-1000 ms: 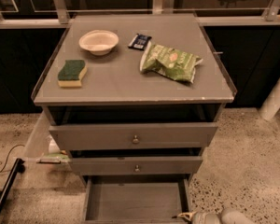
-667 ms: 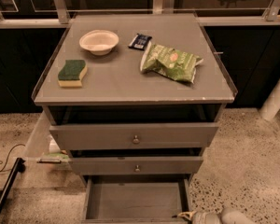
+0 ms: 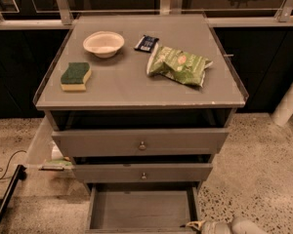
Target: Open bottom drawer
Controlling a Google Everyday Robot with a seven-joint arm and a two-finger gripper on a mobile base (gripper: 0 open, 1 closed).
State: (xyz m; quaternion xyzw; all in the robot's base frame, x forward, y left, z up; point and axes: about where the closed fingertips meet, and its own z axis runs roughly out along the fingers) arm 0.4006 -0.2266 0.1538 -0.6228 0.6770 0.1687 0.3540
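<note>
The bottom drawer [image 3: 141, 209] of the grey cabinet is pulled out toward me, showing its plain grey box interior; its front edge runs along the bottom of the view and its knob is out of sight. Above it are the mid drawer [image 3: 142, 172] and the top drawer [image 3: 141, 142], each with a small round knob, both slightly out. My gripper [image 3: 205, 225] shows only as a grey arm end at the bottom right, by the drawer's front right corner.
On the cabinet top [image 3: 136, 89] lie a white bowl [image 3: 103, 43], a green-and-yellow sponge [image 3: 75, 76], a green snack bag [image 3: 178, 65] and a small dark packet [image 3: 146, 43]. A black cable [image 3: 2, 167] lies on the speckled floor at left. A white post [image 3: 288, 104] stands at right.
</note>
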